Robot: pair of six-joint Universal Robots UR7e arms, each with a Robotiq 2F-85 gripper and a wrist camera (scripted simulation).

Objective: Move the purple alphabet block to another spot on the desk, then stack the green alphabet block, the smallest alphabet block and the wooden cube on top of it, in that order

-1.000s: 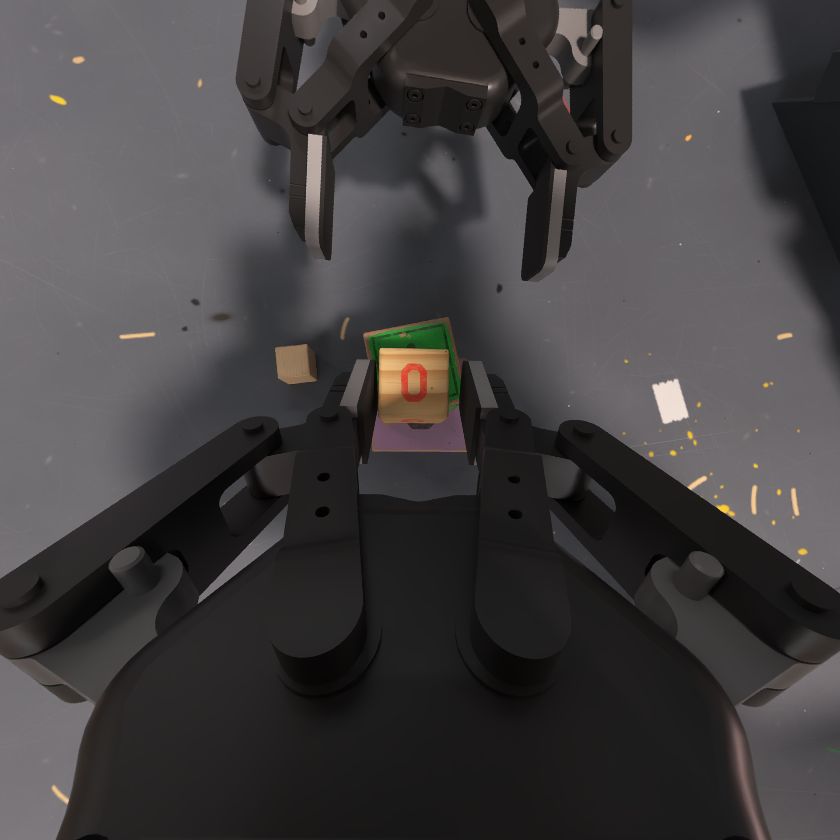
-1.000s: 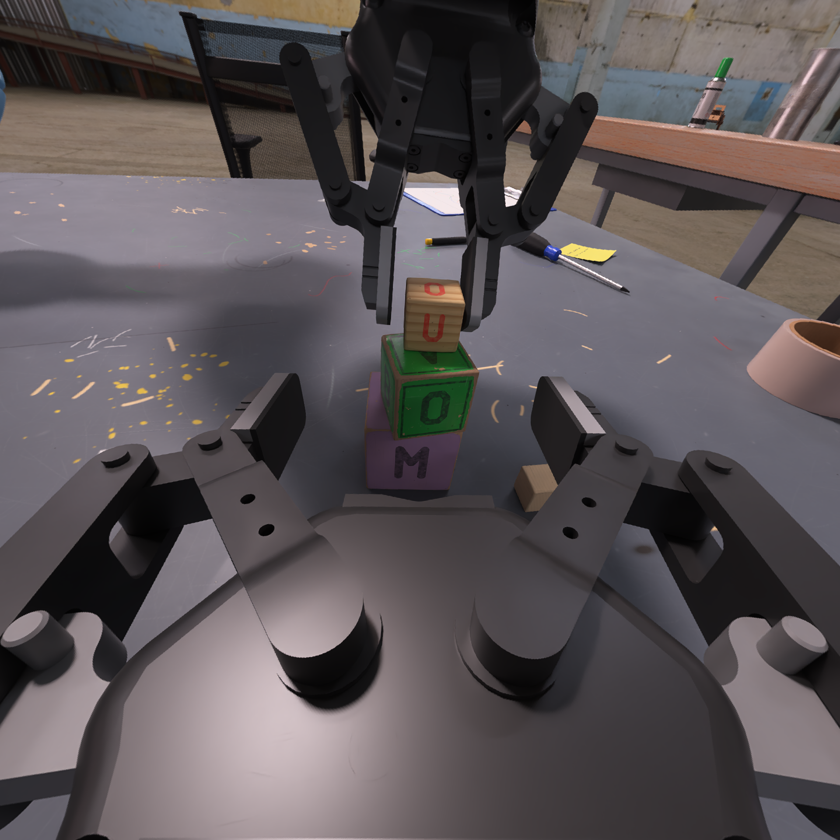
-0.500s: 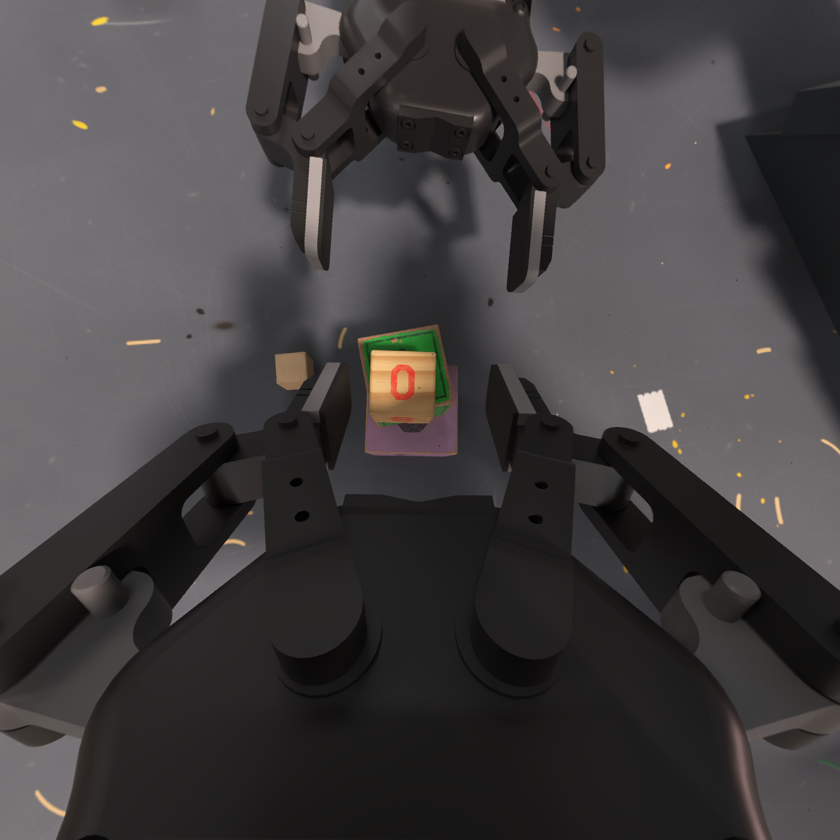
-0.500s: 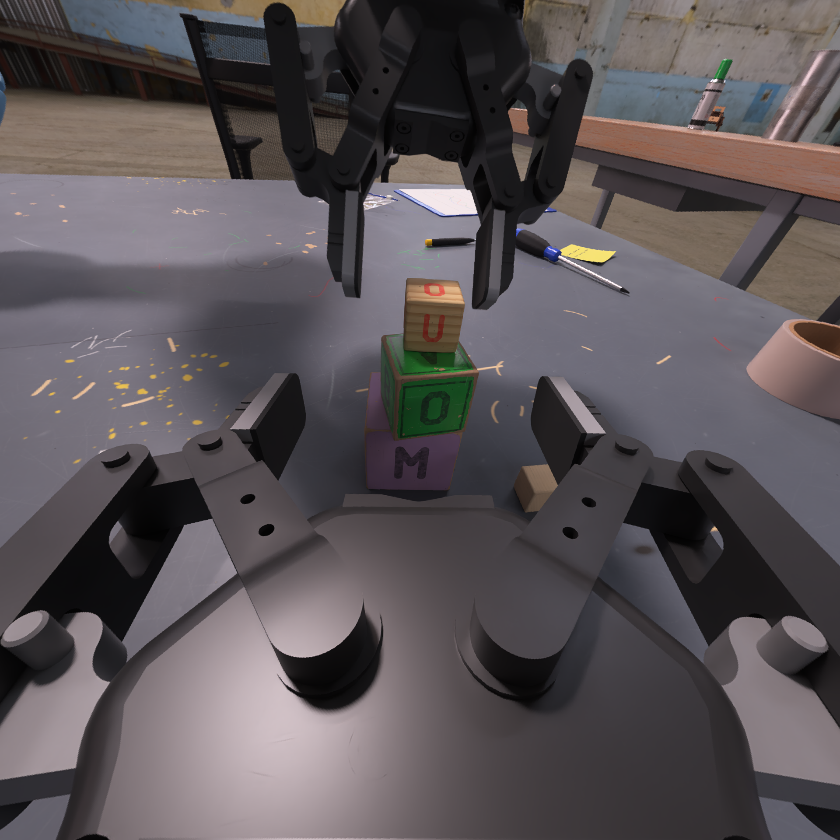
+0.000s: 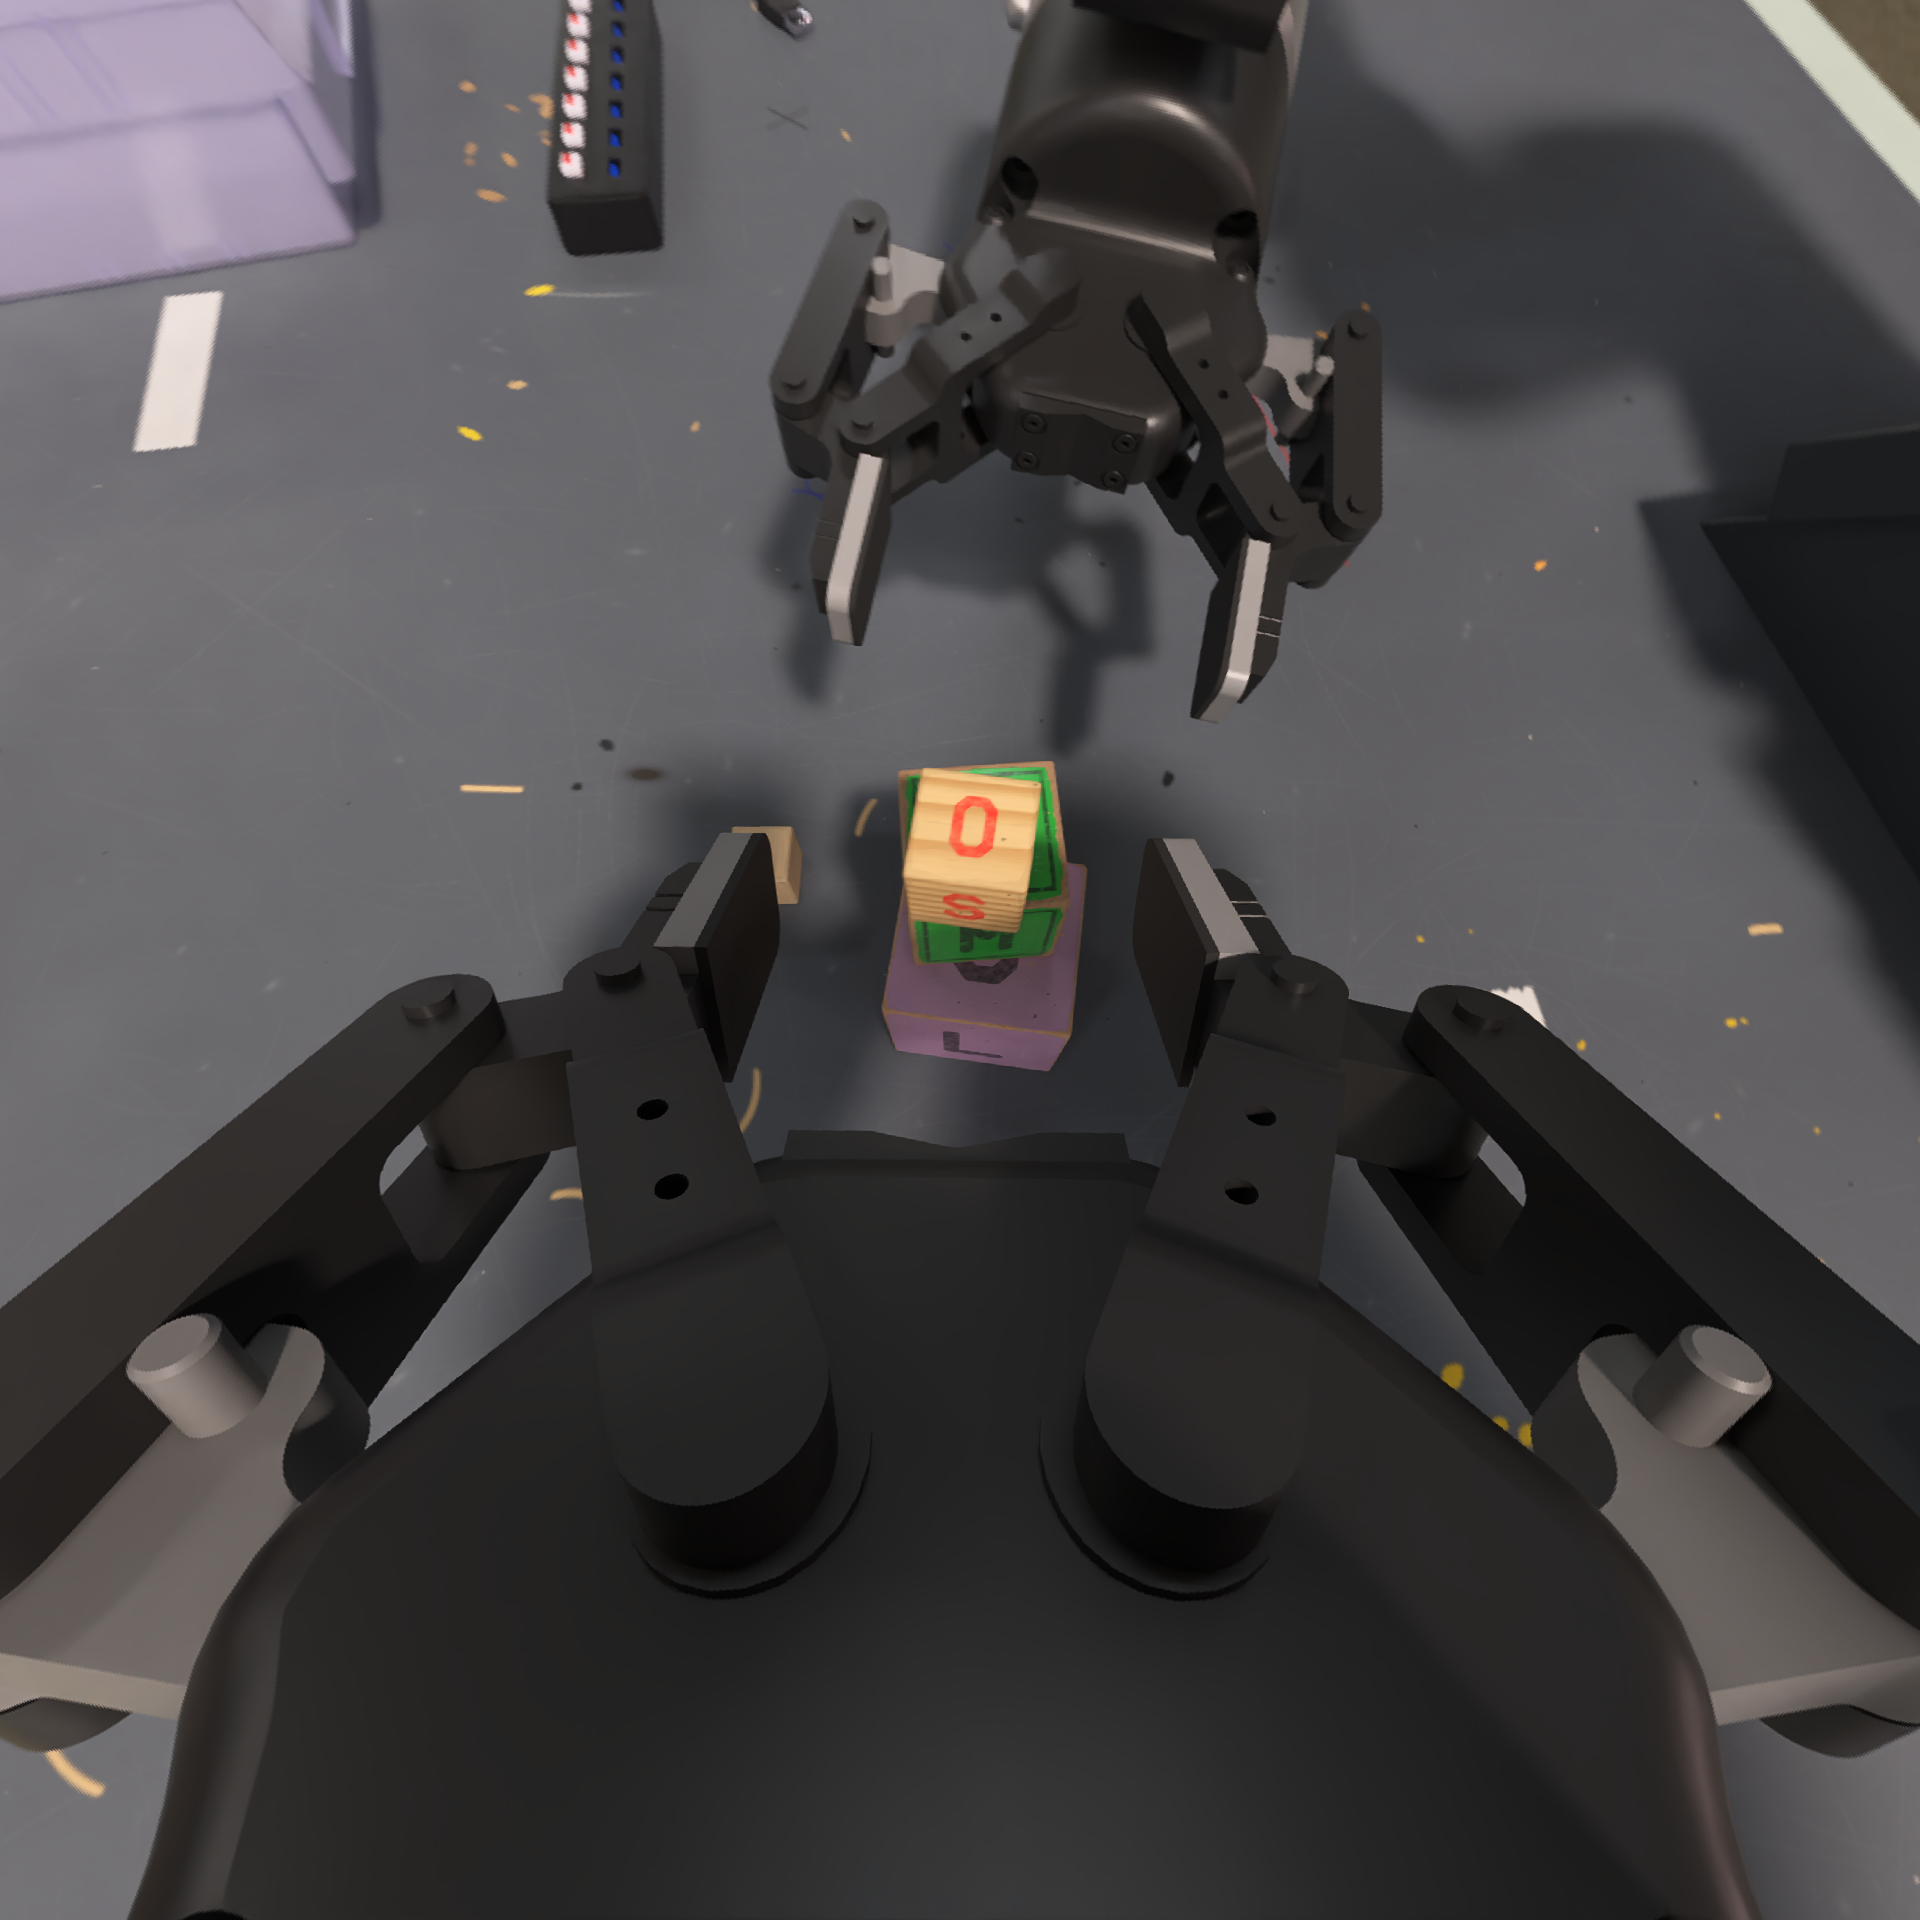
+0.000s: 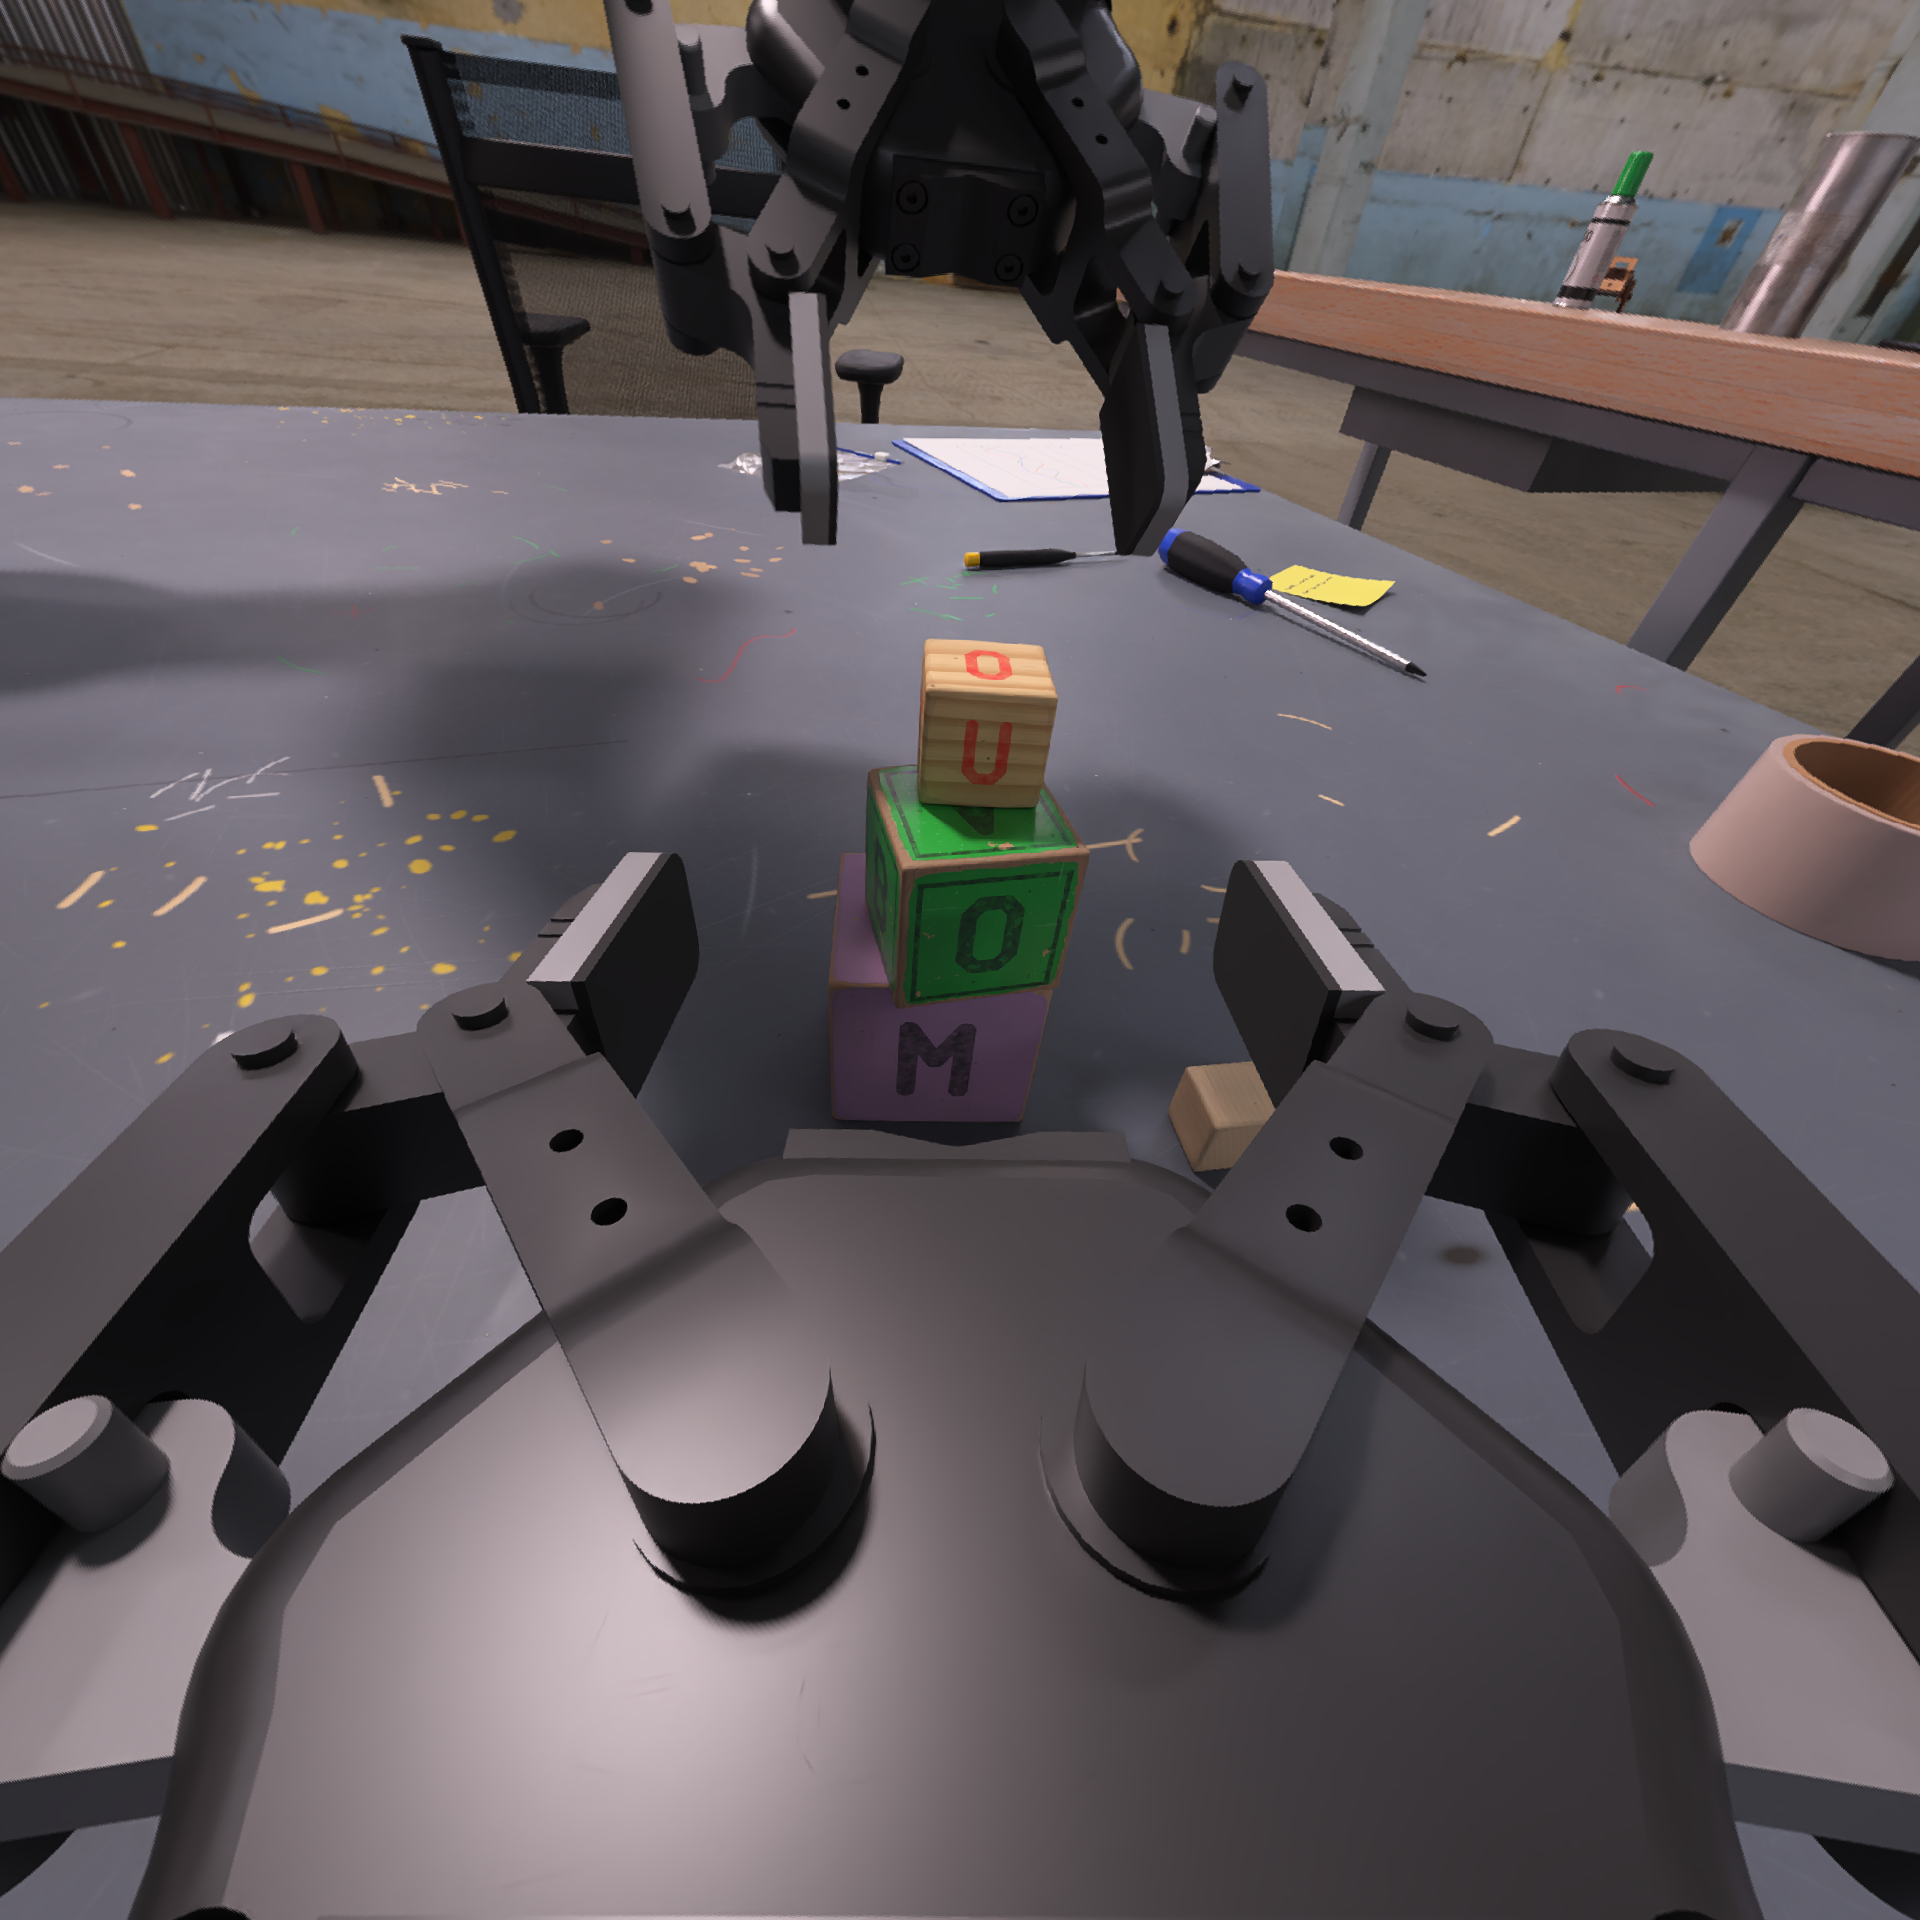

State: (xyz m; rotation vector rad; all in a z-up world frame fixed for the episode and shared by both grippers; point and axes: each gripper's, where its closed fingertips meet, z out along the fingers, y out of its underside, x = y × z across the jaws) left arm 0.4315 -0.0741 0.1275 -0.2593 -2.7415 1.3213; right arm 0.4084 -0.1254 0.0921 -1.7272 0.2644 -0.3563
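A purple alphabet block [image 6: 935, 1060] stands on the grey desk. A green alphabet block [image 6: 987, 925] sits on it, turned a little. A small wooden alphabet block with red letters [image 6: 985, 727] sits on top of that. The stack also shows in the left wrist view: purple [image 5: 977, 1023], green [image 5: 1047, 821], small block [image 5: 971, 847]. A plain wooden cube [image 6: 1216, 1117] lies on the desk beside the stack, partly hidden behind a finger in both views [image 5: 781, 862]. My left gripper [image 5: 956, 868] [image 6: 979, 525] is open and empty above the stack. My right gripper [image 6: 953, 894] [image 5: 1039, 660] is open and empty, level with the stack.
A tape roll [image 6: 1808, 862] lies at the right. A screwdriver [image 6: 1247, 582], a yellow note [image 6: 1335, 585], a pen [image 6: 1023, 558] and a clipboard [image 6: 1018, 468] lie beyond the stack. A power strip [image 5: 603, 125] and a clear purple tray [image 5: 156, 135] lie farther off.
My left gripper let go of the small block, opened wide and rose away from the stack. The small block stays on the green block. The right gripper has not moved.
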